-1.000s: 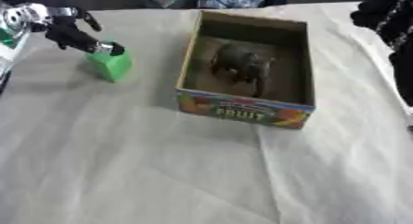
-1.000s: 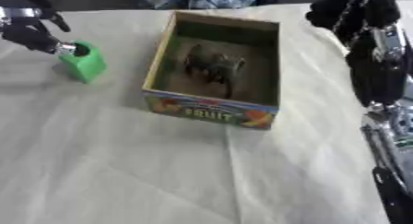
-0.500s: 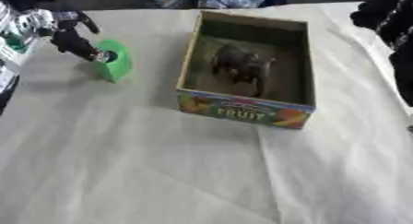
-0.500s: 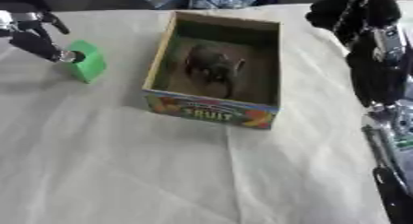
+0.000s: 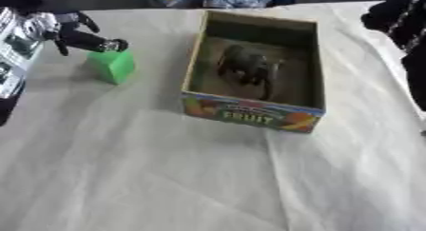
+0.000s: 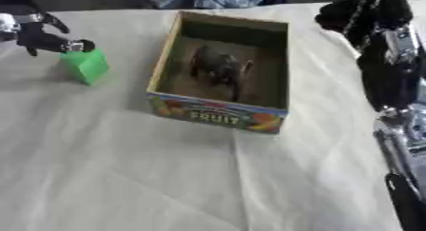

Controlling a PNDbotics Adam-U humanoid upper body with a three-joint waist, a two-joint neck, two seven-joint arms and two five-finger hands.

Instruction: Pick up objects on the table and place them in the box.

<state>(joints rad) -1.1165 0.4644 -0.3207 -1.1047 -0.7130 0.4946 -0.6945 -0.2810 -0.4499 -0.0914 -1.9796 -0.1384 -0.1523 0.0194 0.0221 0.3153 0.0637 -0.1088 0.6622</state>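
Reaching in from the far left of the cardboard box printed FRUIT point(image 5: 249, 116), my left robot hand point(image 5: 79, 35) sits at the top back edge of the small green cube point(image 5: 112, 66), dark fingers stretched out with the tips touching or nearly touching it; I cannot tell whether they actually pinch it. The cube rests on the white cloth-covered bench point(image 5: 166, 178), well to the left of the box and apart from its wall. 1 dark, rounded object point(image 5: 246, 68) already lies inside the box. The cube has no long axis to speak of, so approach angle matters little; what counts is that it lies directly under and just in front of the left fingers. My right robot hand point(image 6: 366, 14) hangs beyond the box's far right corner, fingers curled, holding nothing I can see, much farther from the cube.
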